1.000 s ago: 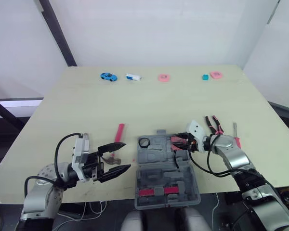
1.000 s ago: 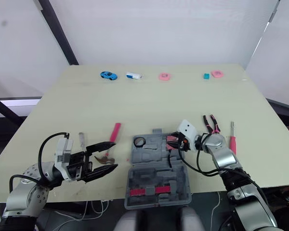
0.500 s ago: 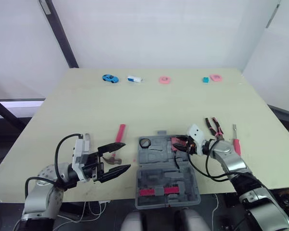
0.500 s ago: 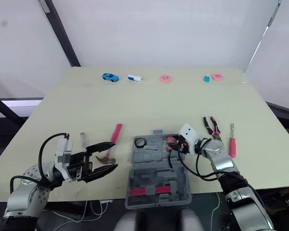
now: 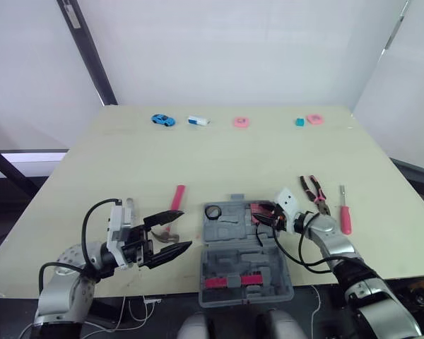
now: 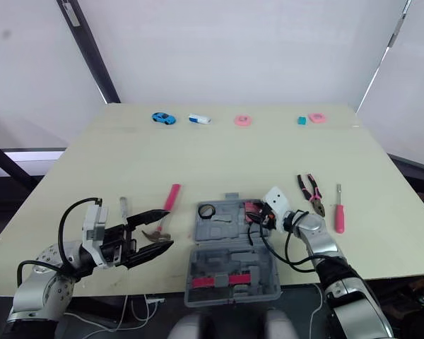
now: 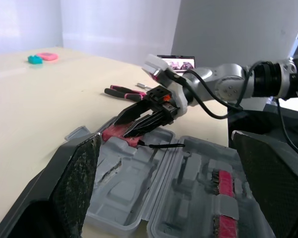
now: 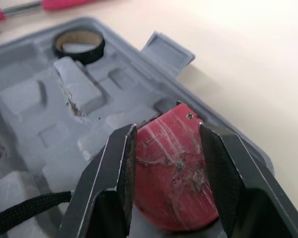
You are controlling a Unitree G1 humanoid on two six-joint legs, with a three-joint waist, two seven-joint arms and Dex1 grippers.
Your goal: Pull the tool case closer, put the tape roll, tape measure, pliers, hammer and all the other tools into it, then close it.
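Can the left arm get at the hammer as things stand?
Probably yes. The left gripper is open, jaws spread, right by the head of the hammer. Nothing lies between them, and the case sits off to the side.

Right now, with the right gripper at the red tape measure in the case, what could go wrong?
The right gripper clamps the tape measure near the wall of the case; released tilted, it might stop the case closing. A black cable lies across the case and could snag. The hammer, pliers and screwdriver lie outside; closing now would leave them out.
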